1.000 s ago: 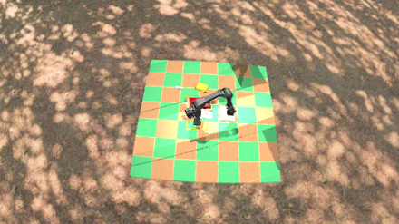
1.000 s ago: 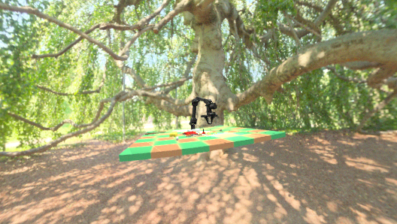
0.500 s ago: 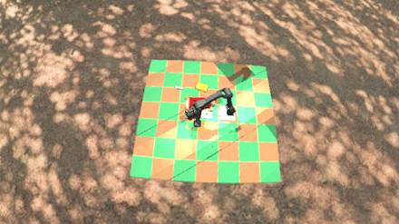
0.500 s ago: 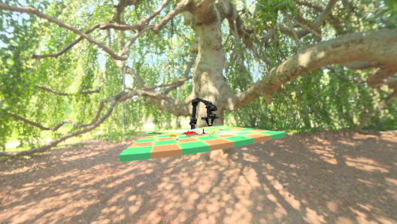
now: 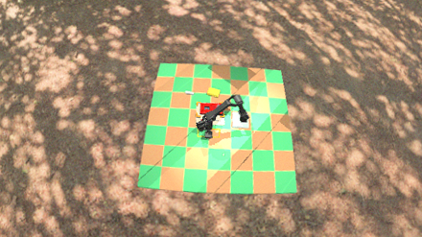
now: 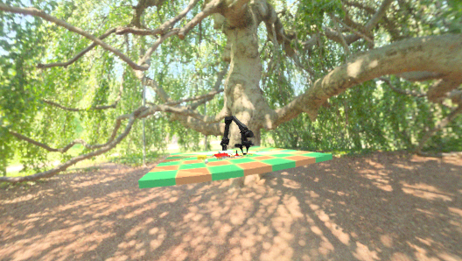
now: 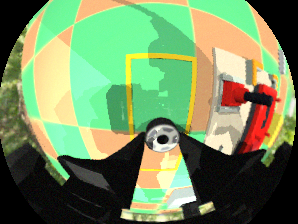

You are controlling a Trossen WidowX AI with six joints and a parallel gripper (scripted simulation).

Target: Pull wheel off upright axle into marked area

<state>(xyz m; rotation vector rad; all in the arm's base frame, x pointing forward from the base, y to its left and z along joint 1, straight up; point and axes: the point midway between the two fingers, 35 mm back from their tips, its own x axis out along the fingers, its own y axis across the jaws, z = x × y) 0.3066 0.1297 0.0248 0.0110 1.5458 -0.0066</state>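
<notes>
Wrist view looks down past the black parallel-jaw gripper (image 7: 161, 156), whose jaws are pinched on a small grey wheel with a dark hub hole (image 7: 161, 139), held in the air above the green-and-orange chequered table top (image 7: 100, 16). Directly beyond the wheel lies the yellow-outlined square marked area (image 7: 161, 92) on a green tile, with the arm's shadow falling across it. Off to the right sits the white base plate with a red block and dark upright axle (image 7: 248, 99), well apart from the wheel, so the pull-off looks done and the carry nearly so. In the top view the black arm (image 5: 221, 111) reaches across the middle of the board, too small for any detail. Left to do, by my judgement: lower the wheel inside the outline, spread the jaws, and lift away without touching anything.
</notes>
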